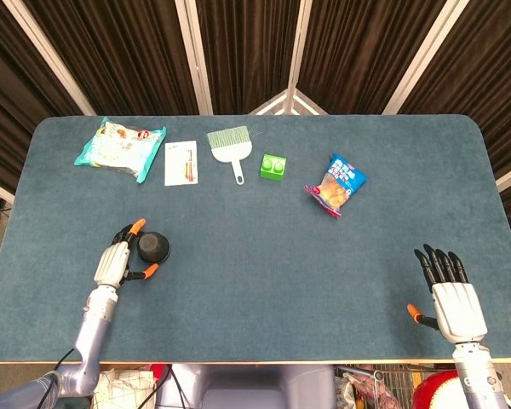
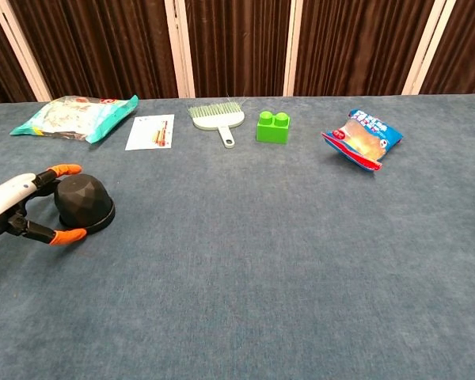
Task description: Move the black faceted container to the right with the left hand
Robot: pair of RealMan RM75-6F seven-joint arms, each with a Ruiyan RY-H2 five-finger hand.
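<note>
The black faceted container (image 1: pixel 153 246) (image 2: pixel 84 204) stands on the blue table (image 1: pixel 255 281) at the front left. My left hand (image 1: pixel 116 263) (image 2: pixel 20 207) is at its left side, and its orange-tipped fingers (image 2: pixel 63 169) wrap it from behind and in front, touching its base. My right hand (image 1: pixel 450 295) hovers above the table's front right corner with its fingers spread, holding nothing; the chest view does not show it.
Along the back stand a teal snack bag (image 1: pixel 119 146), a white card (image 1: pixel 181 163), a small green brush (image 1: pixel 231 142) and a green brick (image 1: pixel 273 165). A blue chip bag (image 1: pixel 336 185) lies right of centre.
</note>
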